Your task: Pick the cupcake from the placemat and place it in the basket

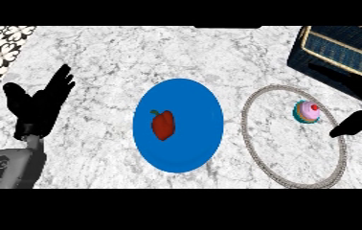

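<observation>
The cupcake (308, 111) sits on the round grey-rimmed placemat (263, 163), right hand (346, 127) just beside it (can't tell its fingers), and it's probably light with squishy frosting, so I'd grab the wrapper sides.

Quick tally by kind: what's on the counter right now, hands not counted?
Cupcake: 1
Red pepper: 1
Blue plate: 1
Round placemat: 1
Dark basket: 1
Total: 5

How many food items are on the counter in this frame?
2: a red pepper on the blue plate at centre, and a cupcake on the round placemat at right. None appears hidden.
</observation>
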Available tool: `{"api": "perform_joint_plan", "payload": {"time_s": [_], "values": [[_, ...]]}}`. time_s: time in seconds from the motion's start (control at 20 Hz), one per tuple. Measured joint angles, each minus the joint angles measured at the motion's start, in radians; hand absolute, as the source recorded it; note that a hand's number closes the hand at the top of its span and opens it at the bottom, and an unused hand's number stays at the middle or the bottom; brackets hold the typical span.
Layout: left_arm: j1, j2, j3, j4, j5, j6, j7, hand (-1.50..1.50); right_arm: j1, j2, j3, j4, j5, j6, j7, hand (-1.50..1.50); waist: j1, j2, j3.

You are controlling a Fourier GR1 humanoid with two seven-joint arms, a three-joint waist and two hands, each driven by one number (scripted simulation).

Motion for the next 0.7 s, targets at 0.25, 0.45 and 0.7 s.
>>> {"api": "perform_joint_plan", "payload": {"time_s": [0.25, 0.45, 0.7], "values": [[0.006, -0.023, 0.017, -0.001, -0.023, -0.009, -0.005, 0.0, -0.008, 0.007, -0.022, 0.024, 0.022, 0.028, -0.041, -1.5, -0.004, -0.001, 0.0], [0.014, -0.037, 0.024, -0.019, -0.042, -0.013, 0.009, 0.0, 0.008, 0.022, -0.029, 0.021, 0.033, 0.031, -0.071, -1.5, -0.004, -0.001, 0.0], [0.013, -0.05, 0.045, 0.0, -0.057, -0.033, -0.01, 0.0, 0.026, 0.036, -0.028, 0.012, 0.062, 0.011, -0.096, -1.5, -0.005, -0.001, 0.0]]}}
